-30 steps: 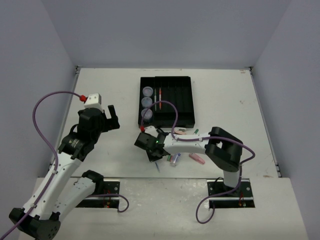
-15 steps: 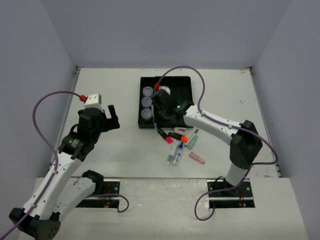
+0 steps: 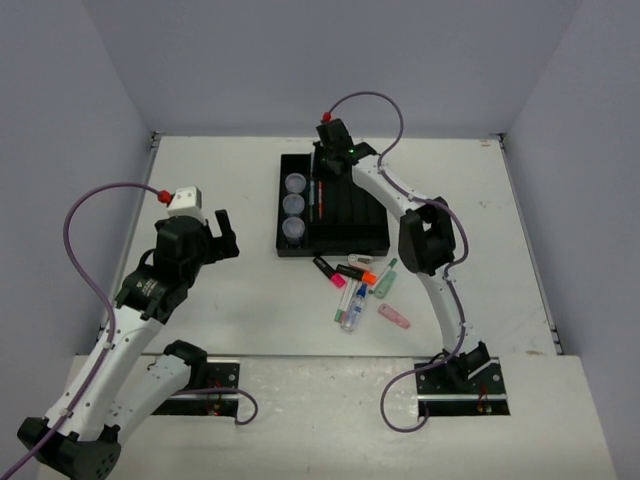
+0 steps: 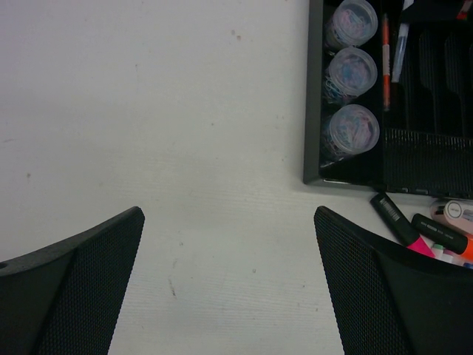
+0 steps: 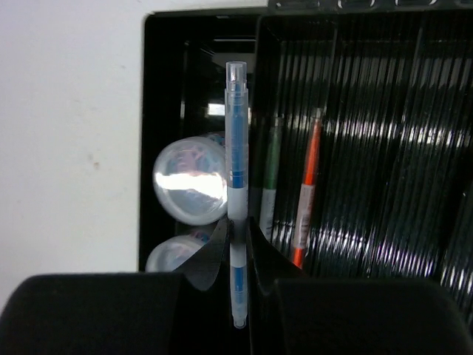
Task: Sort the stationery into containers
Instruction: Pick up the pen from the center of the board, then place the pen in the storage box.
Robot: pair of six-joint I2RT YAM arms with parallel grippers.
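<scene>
The black tray (image 3: 372, 222) holds three grey-lilac pots (image 3: 293, 205) in its wide left slot and a green pen and an orange pen (image 3: 319, 200) in narrow slots. My right gripper (image 3: 322, 162) is over the tray's far left part. In the right wrist view it (image 5: 238, 225) is shut on a thin blue-and-white pen (image 5: 236, 148), held lengthwise above the divider between the pots (image 5: 191, 177) and the green pen (image 5: 270, 177). My left gripper (image 3: 225, 235) is open and empty over bare table left of the tray (image 4: 313, 111).
Loose on the table in front of the tray lie a black marker (image 3: 325, 268), an orange-and-black marker (image 3: 358, 271), a green marker (image 3: 385, 281), blue pens (image 3: 350, 308) and a pink eraser (image 3: 393, 317). The table's edges meet grey walls at left, right and back.
My right arm has swung from the pile near the table's front up over the tray to its far end, carrying the blue-and-white pen. The left arm has not moved.
</scene>
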